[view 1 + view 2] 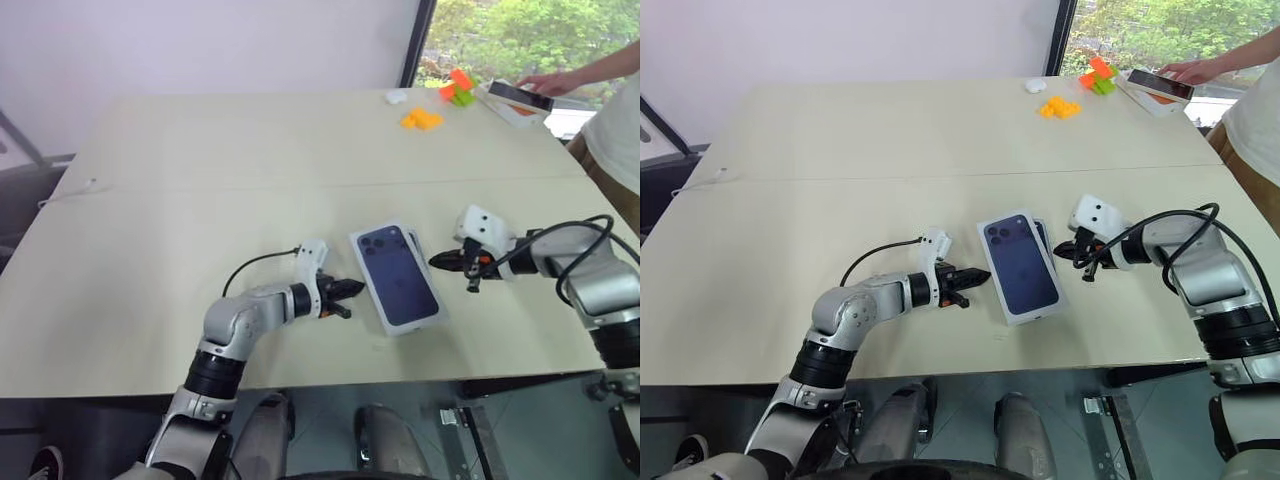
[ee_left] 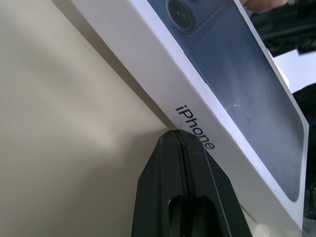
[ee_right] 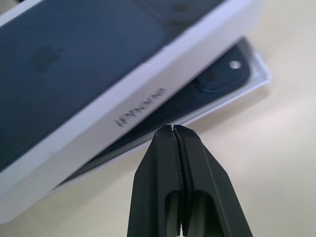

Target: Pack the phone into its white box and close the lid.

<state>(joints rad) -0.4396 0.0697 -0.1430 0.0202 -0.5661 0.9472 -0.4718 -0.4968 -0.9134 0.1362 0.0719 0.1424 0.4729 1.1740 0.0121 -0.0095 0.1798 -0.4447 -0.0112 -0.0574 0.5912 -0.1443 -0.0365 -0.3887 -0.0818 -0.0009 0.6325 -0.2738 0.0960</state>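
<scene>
Left eye view: I see the lid (image 1: 397, 278), white-sided with a dark-blue phone picture on top, lying skewed over the white box (image 3: 256, 81) mid-table (image 1: 200, 200), bare tabletop all around. My left gripper (image 1: 345, 292) is closed and empty by its left edge; my right gripper (image 1: 447, 260), also closed and empty, sits near the right edge. Right wrist view: the phone (image 3: 217, 79) shows under the raised lid, in the box.
</scene>
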